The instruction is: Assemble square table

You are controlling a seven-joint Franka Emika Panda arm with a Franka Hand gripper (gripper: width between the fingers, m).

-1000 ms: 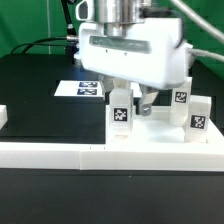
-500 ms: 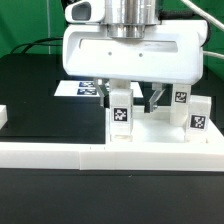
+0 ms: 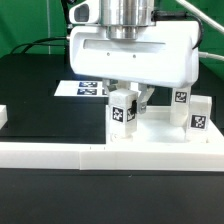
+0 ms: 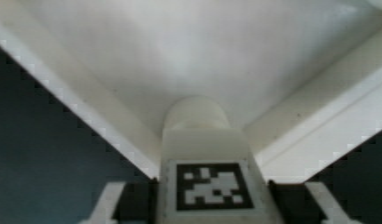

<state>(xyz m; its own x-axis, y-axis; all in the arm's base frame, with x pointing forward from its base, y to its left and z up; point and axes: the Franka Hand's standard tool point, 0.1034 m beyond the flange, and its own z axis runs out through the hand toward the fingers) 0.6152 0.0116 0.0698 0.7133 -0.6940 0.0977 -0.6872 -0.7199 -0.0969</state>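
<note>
Exterior view: we see the gripper down low over the slab, its wide white body filling the upper middle of the frame. The fingers straddle one leg, which stands upright on the slab near its front edge, tag facing the camera. The jaws are partly closed and look tight against the leg's sides, so we read it as gripped; actual pad contact is hard to make out at this size. Two more legs stand upright near the slab's edge toward the exterior view's right, one just behind the other, both apart from the gripper. The slab lies flat on the black table, behind the rail running along the front. The marker board lies flat on the table behind the slab, partly hidden by the gripper.

Wrist view: we look straight down the leg, rounded end away from the camera, tag sharp at the bottom centre. A finger sits tight on each side of it, no visible gap. The white slab surface spreads out behind, dark table at both sides.
</note>
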